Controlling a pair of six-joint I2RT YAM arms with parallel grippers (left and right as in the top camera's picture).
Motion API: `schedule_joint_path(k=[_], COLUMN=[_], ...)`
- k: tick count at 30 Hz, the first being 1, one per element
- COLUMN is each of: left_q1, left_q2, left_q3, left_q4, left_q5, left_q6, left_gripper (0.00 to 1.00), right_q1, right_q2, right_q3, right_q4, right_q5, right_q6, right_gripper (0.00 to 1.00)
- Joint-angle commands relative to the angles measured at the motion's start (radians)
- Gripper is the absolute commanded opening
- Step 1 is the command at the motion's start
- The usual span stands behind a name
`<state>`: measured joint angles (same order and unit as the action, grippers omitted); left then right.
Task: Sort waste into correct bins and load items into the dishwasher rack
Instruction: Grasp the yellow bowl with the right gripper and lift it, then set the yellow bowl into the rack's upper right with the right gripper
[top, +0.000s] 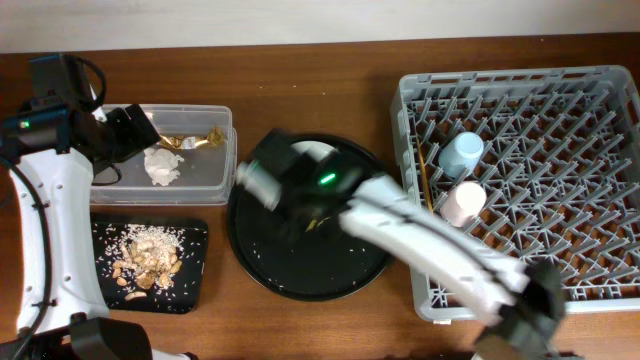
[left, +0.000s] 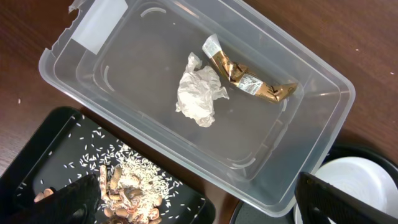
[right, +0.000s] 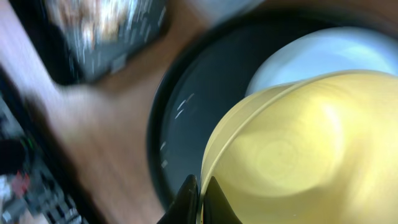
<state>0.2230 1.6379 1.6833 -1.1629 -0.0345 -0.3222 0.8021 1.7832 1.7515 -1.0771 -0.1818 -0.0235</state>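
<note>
Yellow bowl, smooth, glossy, rim pinched in R tool; L tool wide apart over clear tub.

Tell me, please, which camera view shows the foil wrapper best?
The left wrist view: the foil wrapper lies large and sharp in the clear tub. Overhead shows it small; the right wrist view misses it.

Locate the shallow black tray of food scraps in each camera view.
Overhead: the shallow black tray sits lower left, below the clear tub.
Left wrist: the tray fills the bottom left corner.
Right wrist: the tray, blurred, top left.
Shared landmark: the round black tray beside it.
</note>
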Motion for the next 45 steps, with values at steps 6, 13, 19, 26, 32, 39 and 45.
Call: schedule_joint_path(k=[6, 13, 19, 26, 32, 39, 45], left_q1=[0.003, 0.002, 0.003, 0.003, 0.003, 0.003, 0.003], left_q2=[-0.004, -0.004, -0.004, -0.004, -0.004, -0.004, -0.004], left_q3=[0.006, 0.006, 0.006, 0.006, 0.006, 0.006, 0.006], left_q4=[-0.002, -0.002, -0.002, -0.009, -0.009, -0.009, -0.009], left_q5=[-0.006, -0.006, -0.006, -0.006, -0.007, -0.006, -0.006], left_q6=[-0.002, -0.002, -0.002, -0.002, -0.002, -0.002, -0.002], left_gripper=[0.99, 0.99, 0.99, 0.99, 0.99, 0.99, 0.99], right_q1=[-0.632, -1.131, -1.282, -1.301, -1.302, -1.347, -1.431], right_q2=[-0.152, -0.069, 0.07, 0.249, 0.368, 0.396, 0.396], right_q3=[0.066, 0.066, 0.066, 0.066, 0.066, 0.058, 0.058], right_q4=[0.004, 0.018, 0.024, 0.094, 0.117, 0.082, -0.014], right_q5=[-0.477, -0.897, -1.093, -1.222, -1.221, -1.118, -0.974], right_q6=[-0.081, -0.254, -0.343, -0.396, -0.396, -0.389, -0.387], right_gripper=[0.04, 0.04, 0.04, 0.04, 0.04, 0.04, 0.04])
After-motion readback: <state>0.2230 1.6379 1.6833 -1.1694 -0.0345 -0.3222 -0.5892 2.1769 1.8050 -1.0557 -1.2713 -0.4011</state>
